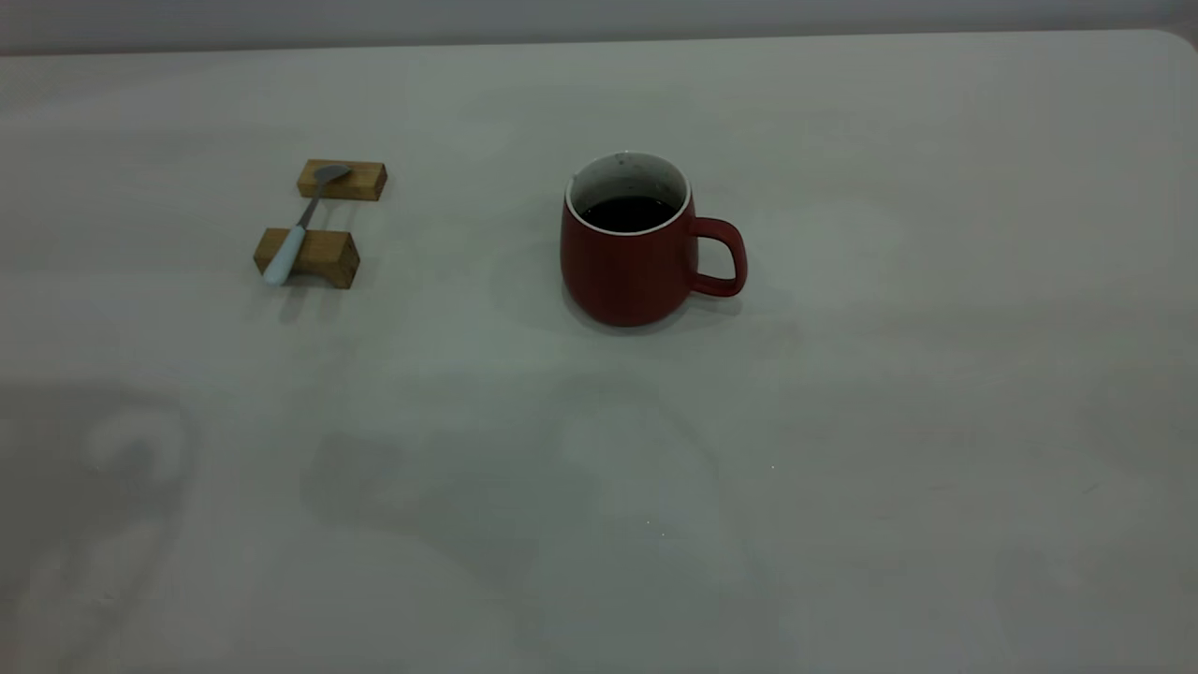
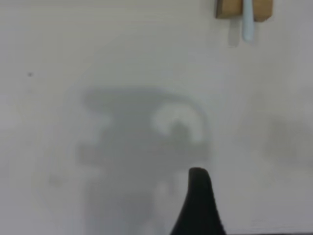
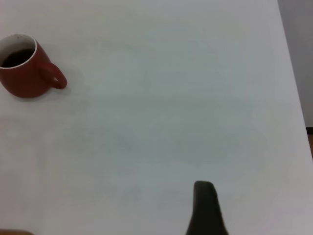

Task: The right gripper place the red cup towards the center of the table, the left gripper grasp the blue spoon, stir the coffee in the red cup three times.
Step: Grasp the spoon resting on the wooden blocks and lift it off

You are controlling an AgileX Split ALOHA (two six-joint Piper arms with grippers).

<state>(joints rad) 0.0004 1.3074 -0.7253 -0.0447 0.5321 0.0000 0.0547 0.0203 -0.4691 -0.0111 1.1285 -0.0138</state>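
The red cup (image 1: pixel 627 253) stands upright near the middle of the table (image 1: pixel 889 449), its handle pointing right, with dark coffee (image 1: pixel 625 212) inside. The blue spoon (image 1: pixel 298 229) lies across two wooden blocks at the left, bowl toward the far side. Neither gripper appears in the exterior view. Only a black tip of my left gripper (image 2: pixel 198 205) shows in its wrist view, well short of the blue spoon's handle (image 2: pixel 248 22). Only a black tip of my right gripper (image 3: pixel 205 210) shows in its wrist view, far from the red cup (image 3: pixel 24 73) and its coffee (image 3: pixel 17 58).
Two tan wooden blocks, the far block (image 1: pixel 342 180) and the near block (image 1: pixel 309 257), hold the spoon off the tabletop. The table's side edge (image 3: pixel 292 98) runs close to the right gripper. Arm shadows fall on the near part of the table.
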